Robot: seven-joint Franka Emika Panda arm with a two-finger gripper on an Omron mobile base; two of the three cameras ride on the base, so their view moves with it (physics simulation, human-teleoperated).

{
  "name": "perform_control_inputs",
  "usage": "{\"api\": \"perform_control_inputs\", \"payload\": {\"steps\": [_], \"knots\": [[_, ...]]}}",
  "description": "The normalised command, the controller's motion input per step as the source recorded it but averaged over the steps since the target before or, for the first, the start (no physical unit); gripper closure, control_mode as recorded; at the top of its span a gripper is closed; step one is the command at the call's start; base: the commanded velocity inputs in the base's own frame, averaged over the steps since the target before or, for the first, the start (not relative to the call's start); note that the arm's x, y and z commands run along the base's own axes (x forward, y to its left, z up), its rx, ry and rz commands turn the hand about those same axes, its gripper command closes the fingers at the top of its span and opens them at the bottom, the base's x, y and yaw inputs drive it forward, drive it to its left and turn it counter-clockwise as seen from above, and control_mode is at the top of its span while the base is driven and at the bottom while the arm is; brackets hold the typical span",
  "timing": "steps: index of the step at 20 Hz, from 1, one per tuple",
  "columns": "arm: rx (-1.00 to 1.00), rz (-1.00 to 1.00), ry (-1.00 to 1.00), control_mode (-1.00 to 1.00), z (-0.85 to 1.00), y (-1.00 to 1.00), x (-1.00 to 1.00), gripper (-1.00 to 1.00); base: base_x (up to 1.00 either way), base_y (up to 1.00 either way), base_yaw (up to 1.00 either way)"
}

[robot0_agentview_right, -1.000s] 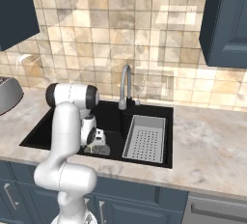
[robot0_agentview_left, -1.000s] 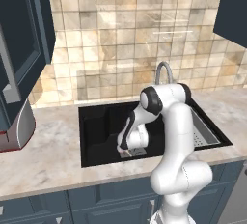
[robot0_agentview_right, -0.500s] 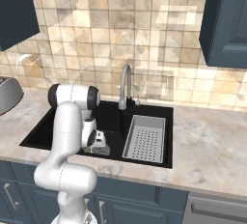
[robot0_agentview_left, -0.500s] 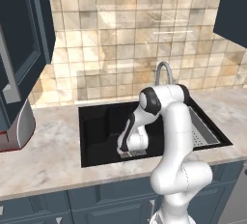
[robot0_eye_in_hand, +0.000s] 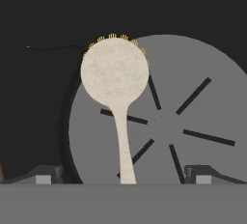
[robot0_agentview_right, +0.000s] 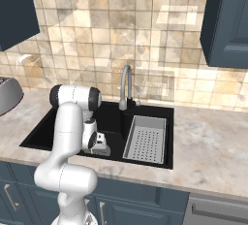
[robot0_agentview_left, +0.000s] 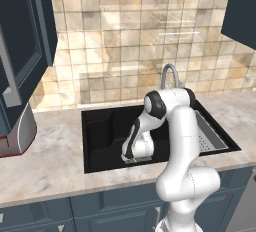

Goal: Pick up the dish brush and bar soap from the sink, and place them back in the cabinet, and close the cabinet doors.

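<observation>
The claw (robot0_eye_in_hand: 123, 177) is lowered into the sink (robot0_agentview_left: 100, 126), jaws fully open and empty, one either side of the dish brush (robot0_eye_in_hand: 116, 80) handle. The brush lies flat across the drain (robot0_eye_in_hand: 193, 121), so the straddling pose evidently prepares a grasp on the handle.

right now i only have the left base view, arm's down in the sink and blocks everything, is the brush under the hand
Observer: Yes. In the hand view the dish brush lies on the round grey drain, its handle running back between the fingertips.
Operator: jaws open or shut
Observer: Open, one tip on each side of the handle, neither touching it.
Operator: anything else in the basin
Observer: From the right base view, a grey perforated rack fills the sink's right half, beside the gripper.
</observation>
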Motion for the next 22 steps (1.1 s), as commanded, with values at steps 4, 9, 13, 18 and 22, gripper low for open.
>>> {"api": "perform_control_inputs", "payload": {"steps": [4, 9, 13, 18, 22], "knots": [[0.00, 0.00, 0.00, -1.00, -0.09, 0.00, 0.00, -1.00, 0.00, 0.00, 0.00], [0.00, 0.00, 0.00, -1.00, -0.09, 0.00, 0.00, -1.00, 0.00, 0.00, 0.00], [0.00, 0.00, 0.00, -1.00, -0.10, 0.00, 0.00, -1.00, 0.00, 0.00, 0.00], [0.00, 0.00, 0.00, -1.00, -0.13, 0.00, 0.00, -1.00, 0.00, 0.00, 0.00], [0.00, 0.00, 0.00, -1.00, -0.12, 0.00, 0.00, -1.00, 0.00, 0.00, 0.00]]}}
